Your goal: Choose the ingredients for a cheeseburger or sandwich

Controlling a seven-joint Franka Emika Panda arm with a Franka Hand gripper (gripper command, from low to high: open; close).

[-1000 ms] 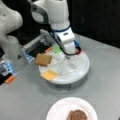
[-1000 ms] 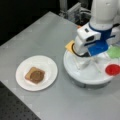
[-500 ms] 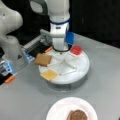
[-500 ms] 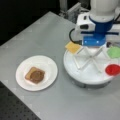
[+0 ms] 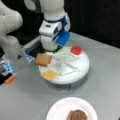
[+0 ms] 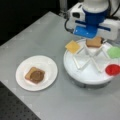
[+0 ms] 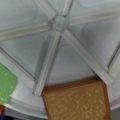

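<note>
Directly under the end effector (image 6: 93, 40) sits the tan bread square (image 6: 94, 42) on the tray (image 6: 82, 72) rim, patty on bread (image 6: 36, 75) already plated, jaws fully open; I'd centre over the square and descend straight.

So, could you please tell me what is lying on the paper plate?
On the plate lies a bread square with a brown patty on top. The bread beneath the patty shows around its edges.
</note>
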